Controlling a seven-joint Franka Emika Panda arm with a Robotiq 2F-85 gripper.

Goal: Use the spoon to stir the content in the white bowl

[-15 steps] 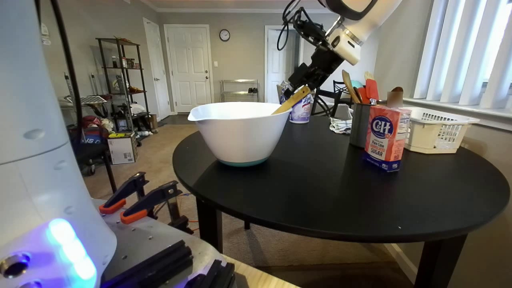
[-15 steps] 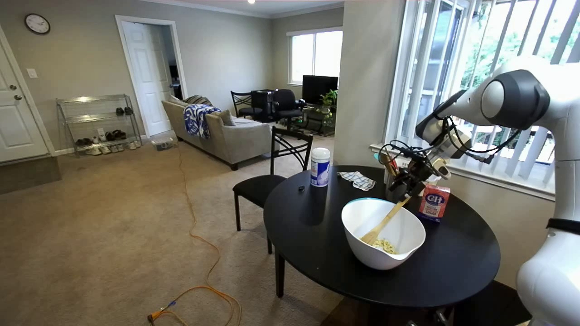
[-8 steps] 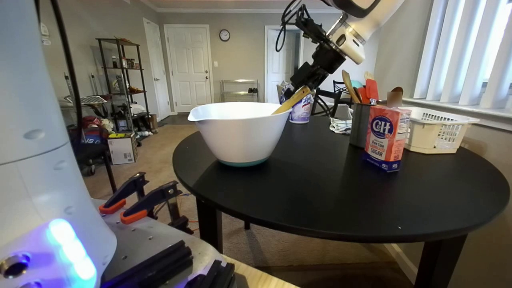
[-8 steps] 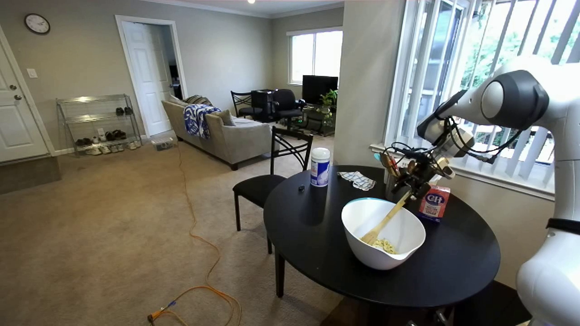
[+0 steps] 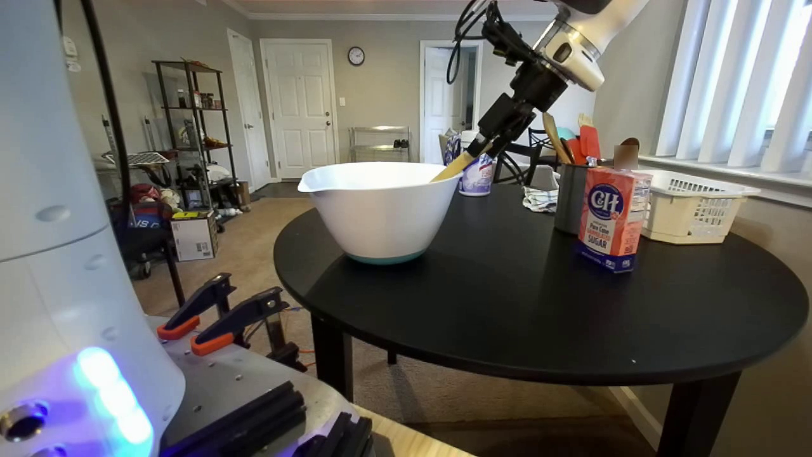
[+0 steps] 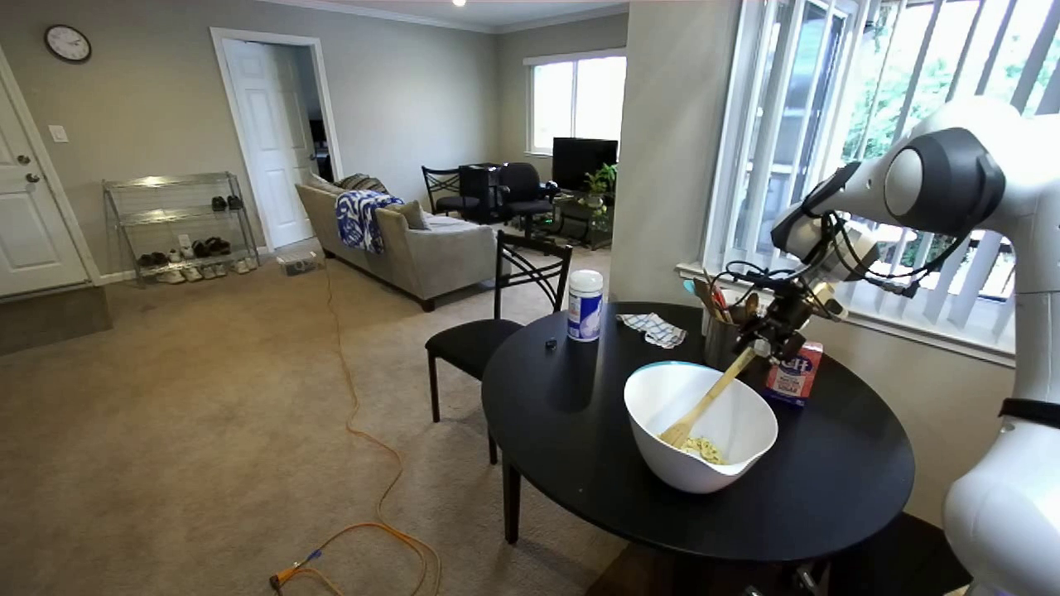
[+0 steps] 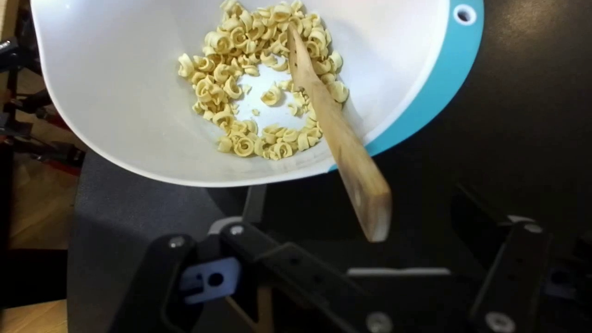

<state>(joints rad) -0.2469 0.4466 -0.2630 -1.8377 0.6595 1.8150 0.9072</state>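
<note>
Lined up, not held

In an exterior view, the spoon (image 5: 451, 167) leans in the white bowl (image 5: 387, 212); in an exterior view, its handle slants up to the end effector (image 6: 758, 350); in the wrist view, jaws wide apart, handle tip between; moving straight looks safest.

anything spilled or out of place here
Nothing looks spilled: the curly pasta lies inside the white bowl. One slight oddity: in an exterior view, a stray small dark object sits near the wipes canister, too small to identify.
</note>
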